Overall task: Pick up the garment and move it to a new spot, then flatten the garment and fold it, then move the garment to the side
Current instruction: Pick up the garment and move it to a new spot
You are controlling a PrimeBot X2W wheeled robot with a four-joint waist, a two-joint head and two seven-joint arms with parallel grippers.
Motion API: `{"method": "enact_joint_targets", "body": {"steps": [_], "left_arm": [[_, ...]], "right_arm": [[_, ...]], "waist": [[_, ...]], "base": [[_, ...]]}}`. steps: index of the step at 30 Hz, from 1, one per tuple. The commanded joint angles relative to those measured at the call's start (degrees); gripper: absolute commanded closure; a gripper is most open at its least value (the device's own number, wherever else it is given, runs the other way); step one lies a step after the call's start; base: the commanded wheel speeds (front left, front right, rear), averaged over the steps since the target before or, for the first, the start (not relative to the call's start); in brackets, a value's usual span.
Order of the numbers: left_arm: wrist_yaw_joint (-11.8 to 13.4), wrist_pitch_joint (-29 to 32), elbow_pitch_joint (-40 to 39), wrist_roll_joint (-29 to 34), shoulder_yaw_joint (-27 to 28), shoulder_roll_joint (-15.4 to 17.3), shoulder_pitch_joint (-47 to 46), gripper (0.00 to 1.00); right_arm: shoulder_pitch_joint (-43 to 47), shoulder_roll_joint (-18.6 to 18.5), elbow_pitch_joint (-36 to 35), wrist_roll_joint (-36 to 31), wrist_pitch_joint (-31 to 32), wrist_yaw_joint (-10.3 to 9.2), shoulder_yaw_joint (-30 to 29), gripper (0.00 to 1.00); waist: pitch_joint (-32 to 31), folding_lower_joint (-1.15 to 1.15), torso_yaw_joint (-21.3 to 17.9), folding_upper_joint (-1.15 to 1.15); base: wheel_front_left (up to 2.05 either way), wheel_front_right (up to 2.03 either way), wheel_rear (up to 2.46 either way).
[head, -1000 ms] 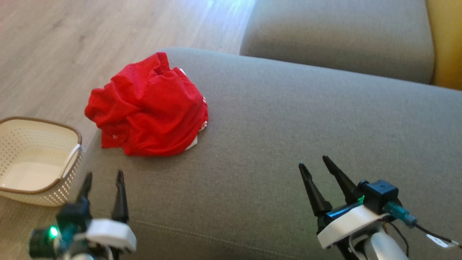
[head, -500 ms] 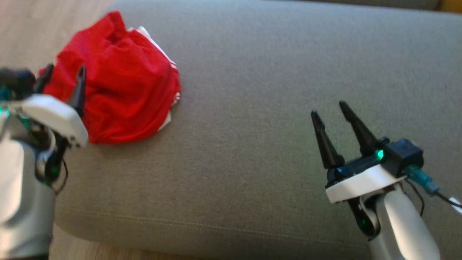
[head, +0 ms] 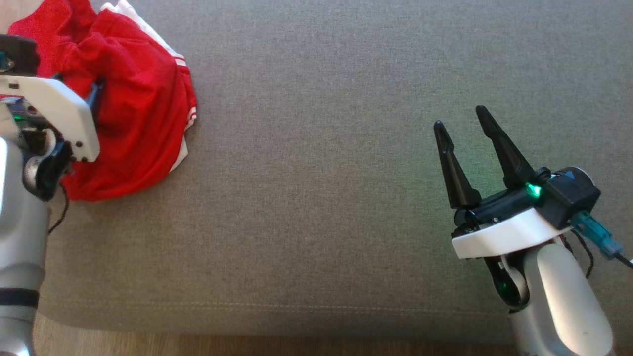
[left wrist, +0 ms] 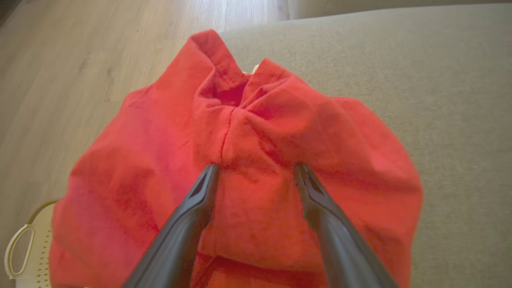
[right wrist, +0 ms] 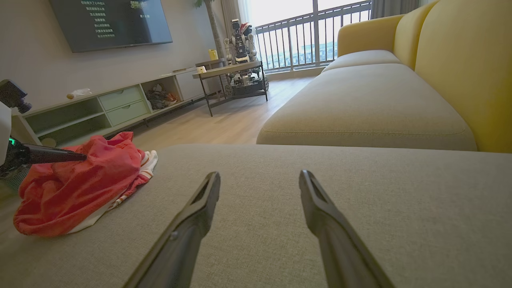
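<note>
The red garment [head: 143, 104] sits in a heap on the sofa [head: 321, 207], not picked up yet. The left hand [left wrist: 257, 168], wide open, touches it. The right hand [head: 459, 117] is open too.

There is one red garment [head: 143, 99], one white basket [left wrist: 36, 264], and two tools: the left tool [left wrist: 257, 167] and the right tool [head: 461, 118].

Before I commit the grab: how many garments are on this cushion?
1: the crumpled red garment at the cushion's left end, at the open left claw. The white striped cloth under it may be separate.
</note>
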Motion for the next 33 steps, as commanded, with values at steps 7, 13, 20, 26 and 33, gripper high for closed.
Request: {"method": "enact_joint_targets", "body": {"steps": [7, 13, 20, 26, 33], "left_arm": [[-0.31, -0.56, 4.95, -1.84, 1.01, 3.10, -5.62, 1.00], [-0.32, -5.91, 6.51, -1.32, -0.11, 3.78, -7.01, 1.00], [1.44, -14.90, 3.55, -1.03, 0.82, 3.24, -7.41, 1.00], [3.31, -19.51, -3.55, -0.37, 0.76, 2.48, -6.33, 1.00], [5.59, -20.77, -16.56, -2.00, 0.52, -1.48, -4.05, 1.00]], "right_arm": [[-1.41, 0.12, -2.15, -0.70, 0.07, -0.01, 0.77, 0.00], [-1.19, 0.12, -1.01, -0.40, -0.04, -0.01, 0.99, 0.00], [0.43, 0.12, 1.61, 0.99, -0.37, -0.01, 1.63, 0.00], [1.77, 0.12, 3.34, 2.24, -0.60, -0.01, 1.40, 0.00], [2.44, 0.12, 4.00, 4.00, -0.70, -0.01, 0.48, 0.00]], "waist": [[0.70, -0.01, -0.10, 0.00], [-1.03, -0.01, 0.40, 0.00], [-7.09, -0.01, 1.00, 0.00], [-11.90, -0.01, 1.38, 0.00], [-15.59, -0.01, 0.47, 0.00]], "base": [[0.00, 0.00, 0.00], [0.00, 0.00, 0.00], [0.00, 0.00, 0.00], [0.00, 0.00, 0.00], [0.00, 0.00, 0.00]]}}
